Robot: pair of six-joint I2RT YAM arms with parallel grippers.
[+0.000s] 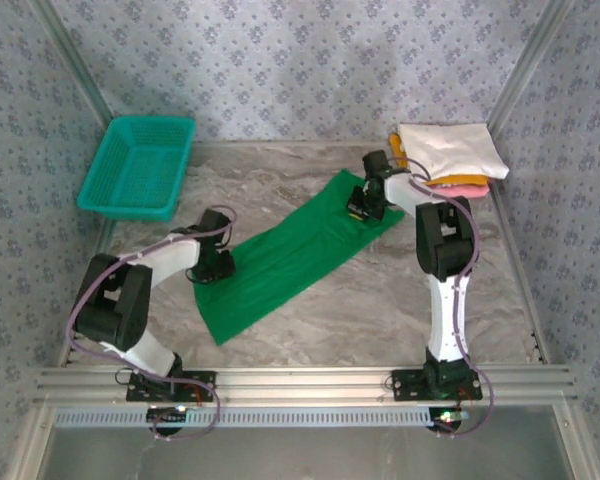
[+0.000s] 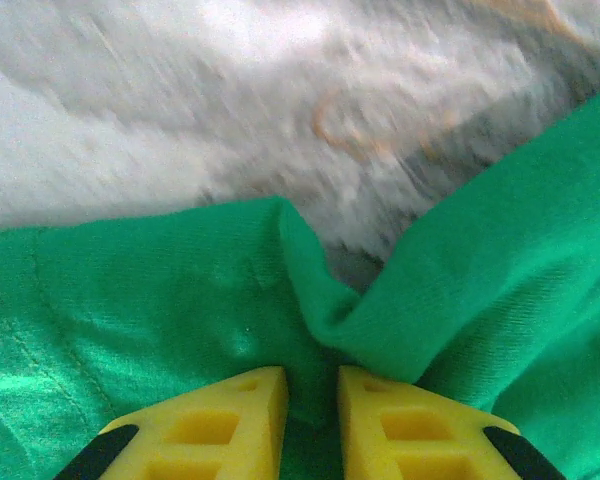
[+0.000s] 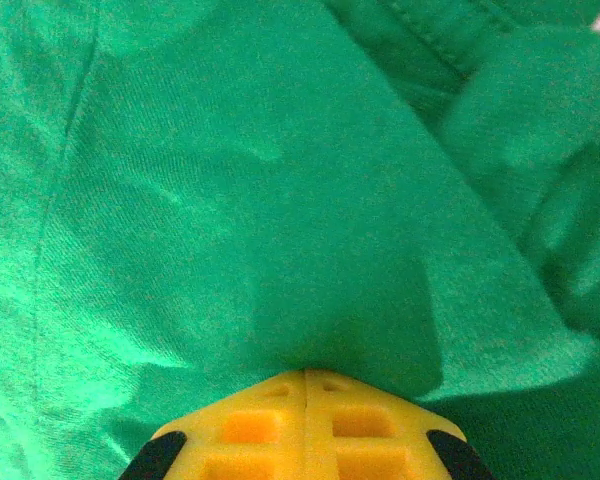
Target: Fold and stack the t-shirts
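A bright green t-shirt point(image 1: 290, 255) lies as a long diagonal band across the marble table. My left gripper point(image 1: 212, 270) is at the band's left edge. Its yellow fingers point(image 2: 230, 415) stand a narrow gap apart, pinching a green fold point(image 2: 312, 330) beside bare table. My right gripper point(image 1: 358, 207) sits on the band's far right end. In the right wrist view this gripper point(image 3: 306, 372) is pressed shut with green cloth point(image 3: 280, 200) drawn up from its tips. At the back right is a stack: a white shirt point(image 1: 450, 148) on top, orange-yellow point(image 1: 398, 150) and pink point(image 1: 467, 186) below.
A teal mesh basket point(image 1: 140, 165) stands at the back left. Patterned walls with metal posts close in the table, and an aluminium rail point(image 1: 300, 382) runs along the near edge by the arm bases. Bare marble point(image 1: 400, 310) shows in front of the shirt.
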